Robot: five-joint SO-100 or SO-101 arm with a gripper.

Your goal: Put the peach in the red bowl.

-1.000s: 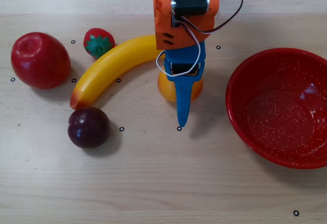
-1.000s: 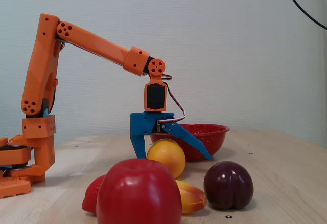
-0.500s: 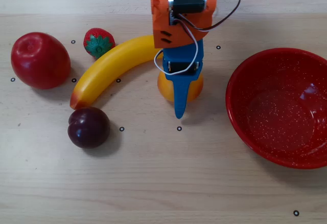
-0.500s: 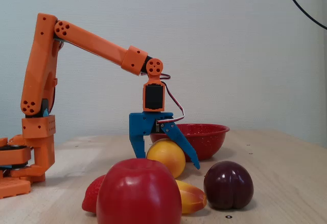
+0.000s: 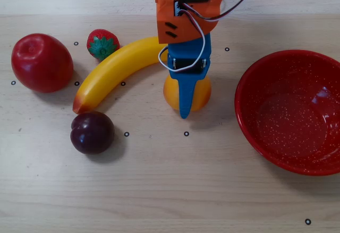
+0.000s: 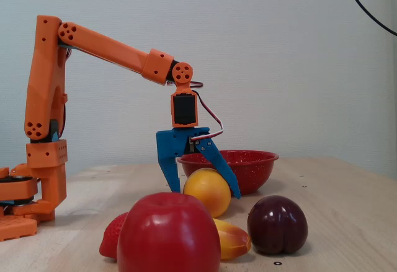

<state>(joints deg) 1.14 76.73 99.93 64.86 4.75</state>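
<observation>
From overhead, your end effector point(image 5: 186, 102) sits right on top of the peach point(image 5: 199, 96), with one blue finger point(image 5: 185, 97) running down across the fruit toward the bottom of the frame. The red bowl point(image 5: 255, 81) is off to the right on the counter point(image 5: 159, 190), a clear gap between it and the peach. Banana point(image 5: 114, 71), strawberry point(image 5: 102, 43), apple point(image 5: 41, 63) and plum point(image 5: 92, 132) all lie to the left, out of the way.

In the fixed view, the end effector point(image 6: 201, 188) is spread wide, fingers straddling the peach point(image 6: 206, 191) on both sides. I can't tell if they're touching it yet. The peach looks like it's on the counter point(image 6: 341, 191), with the red bowl point(image 6: 248, 166) just behind it. I'd say closing comes next.
</observation>
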